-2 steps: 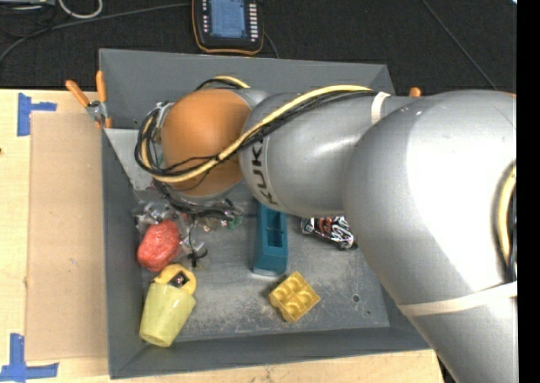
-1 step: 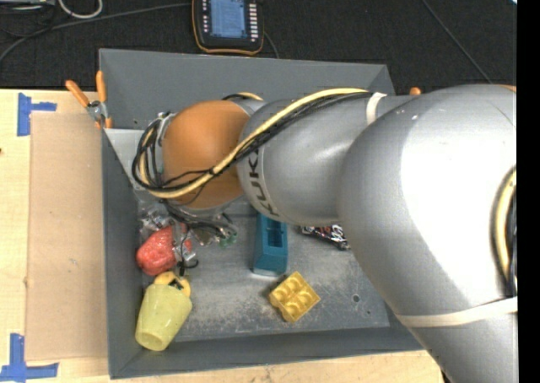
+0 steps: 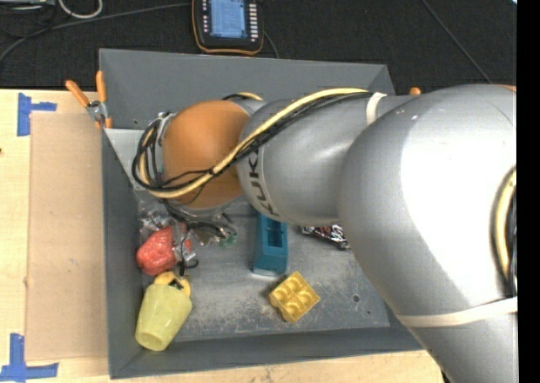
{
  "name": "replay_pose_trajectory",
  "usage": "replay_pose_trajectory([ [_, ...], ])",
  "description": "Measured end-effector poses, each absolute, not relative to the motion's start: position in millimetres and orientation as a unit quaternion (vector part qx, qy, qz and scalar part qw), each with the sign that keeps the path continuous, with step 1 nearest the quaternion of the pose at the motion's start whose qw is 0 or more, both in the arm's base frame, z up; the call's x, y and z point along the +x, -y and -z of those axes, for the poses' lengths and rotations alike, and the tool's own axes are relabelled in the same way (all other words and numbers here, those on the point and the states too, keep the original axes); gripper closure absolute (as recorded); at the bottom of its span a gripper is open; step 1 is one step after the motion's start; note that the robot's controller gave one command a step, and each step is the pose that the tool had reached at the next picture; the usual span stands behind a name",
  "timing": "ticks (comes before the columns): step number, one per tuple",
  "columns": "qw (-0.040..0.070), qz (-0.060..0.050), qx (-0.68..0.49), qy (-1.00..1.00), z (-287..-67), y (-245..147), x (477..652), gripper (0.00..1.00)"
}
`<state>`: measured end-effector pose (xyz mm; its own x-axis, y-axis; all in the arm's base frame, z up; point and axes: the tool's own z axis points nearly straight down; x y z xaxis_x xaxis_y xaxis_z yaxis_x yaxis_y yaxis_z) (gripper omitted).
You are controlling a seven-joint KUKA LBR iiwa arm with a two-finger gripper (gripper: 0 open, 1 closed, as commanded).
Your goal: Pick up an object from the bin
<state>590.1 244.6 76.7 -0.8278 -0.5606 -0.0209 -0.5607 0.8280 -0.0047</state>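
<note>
**A:** How many things lie in the bin (image 3: 245, 69)?

**B:** 5 that I can count. 1 red crumpled lump (image 3: 155, 253) is at the left of the floor. 1 pale yellow cup (image 3: 162, 315) lies on its side in the near left corner, just beside the lump. 1 yellow studded brick (image 3: 294, 296) sits near the middle of the near wall. 1 blue oblong block (image 3: 270, 246) is at mid-floor. 1 small dark-and-red scrap (image 3: 325, 234) is half under the arm (image 3: 380, 187).

**A:** Where is the arm?

**B:** It reaches in from the right and covers the far half of the bin. Its 1 orange cover (image 3: 202, 153), looped by black and yellow cables (image 3: 194, 177), hangs over the far left part.

**A:** And the jaws?

**B:** They are low under that cover, just right of the red lump, which is the nearest thing to them. The brick and the block are well apart from them.

**A:** Wide, narrow, or holding?

**B:** I cannot tell. The dark metal there is too tangled to read, and I cannot tell whether it touches the lump.
</note>
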Motion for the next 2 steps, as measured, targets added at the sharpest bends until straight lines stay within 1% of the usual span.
replay_pose_trajectory([
  [2,0.015,-0.002,-0.292,-0.956,-86.6,-245.3,592.2,1.00],
])
